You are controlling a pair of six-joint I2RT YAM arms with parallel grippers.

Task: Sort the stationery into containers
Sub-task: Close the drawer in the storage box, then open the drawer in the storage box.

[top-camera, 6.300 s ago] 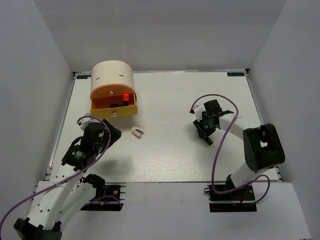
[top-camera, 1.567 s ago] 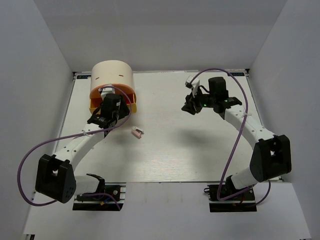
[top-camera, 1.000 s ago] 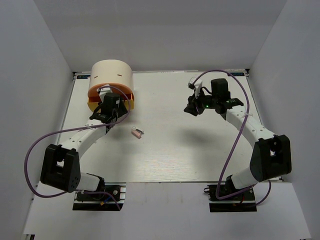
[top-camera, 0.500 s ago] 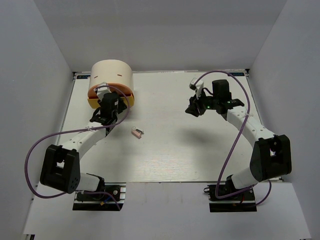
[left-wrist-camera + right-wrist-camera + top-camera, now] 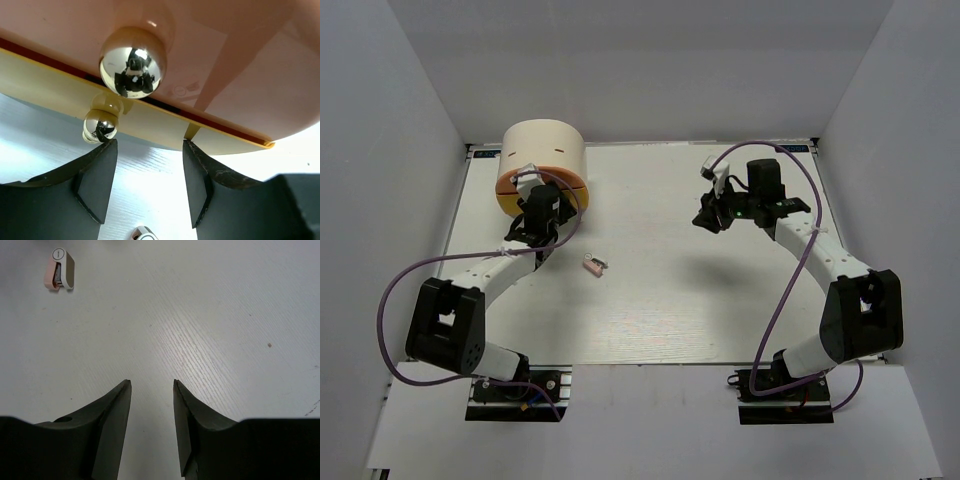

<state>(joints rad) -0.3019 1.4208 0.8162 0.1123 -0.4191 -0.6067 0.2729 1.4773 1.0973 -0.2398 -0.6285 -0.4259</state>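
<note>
the top camera sat above and behind my bases, looking down and forward from far off, taking in the whole table (image 5: 720,300) and both arms. my left wrist camera looked out past my left gripper (image 5: 149,150), from very near, forward and down at the front of the organiser (image 5: 225,60) and its knobs (image 5: 132,62). my right wrist camera looked down past my right gripper (image 5: 151,385) at the tabletop from farther off. the clip-like piece (image 5: 60,269) lay in that view's upper left corner and also showed from the top; the organiser was shared by the top and left wrist views.
</note>
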